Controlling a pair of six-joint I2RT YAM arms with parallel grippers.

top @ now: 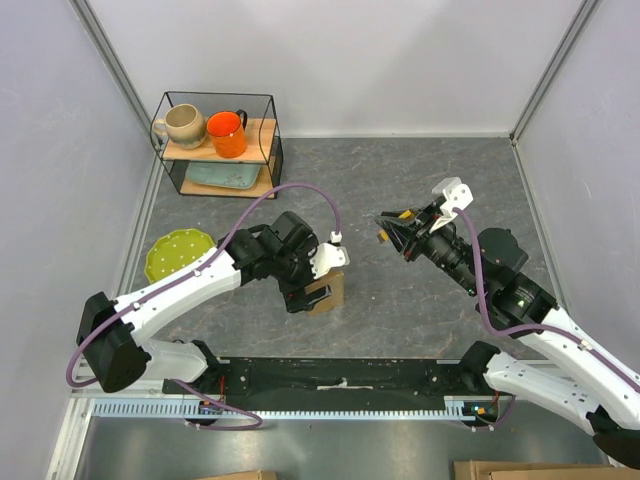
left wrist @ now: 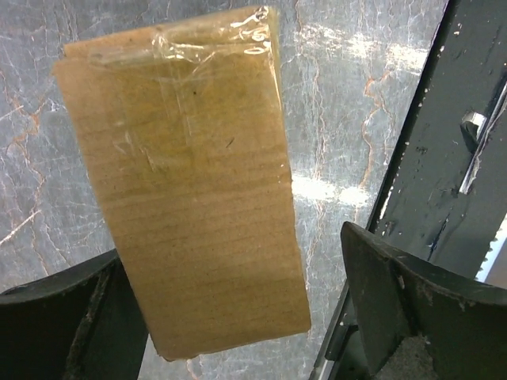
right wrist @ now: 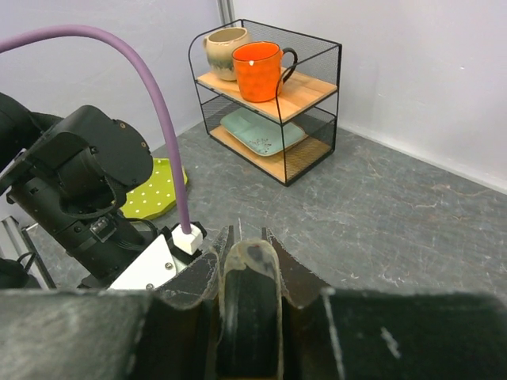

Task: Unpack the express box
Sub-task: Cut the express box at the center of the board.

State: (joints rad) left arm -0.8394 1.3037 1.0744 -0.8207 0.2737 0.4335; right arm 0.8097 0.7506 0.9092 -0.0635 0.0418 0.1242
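Grey veined tabletop (top: 430, 170) fills the cell between pale walls; I work both arms from its near edge. Directly under my left gripper (left wrist: 230, 261) sits the express box (left wrist: 182, 182), brown cardboard with wrinkled clear tape (left wrist: 214, 36) at its far end; its long axis runs straight out ahead of the wrist, and its near end lies between the two fingers, which stand spread wide; it crowds the finger (left wrist: 71, 317) at the left of the wrist view while a plain gap shows to the other; whether that finger touches cardboard I cannot tell. From above, the box looks tipped up on an edge rather than flat, though I'm not sure. My right gripper (right wrist: 245, 241) hovers well apart, off to the box's right, pinching a yellow-and-black box cutter. My left arm is plainly the nearer; I judge its next move is to close across the box's short width and steady it.
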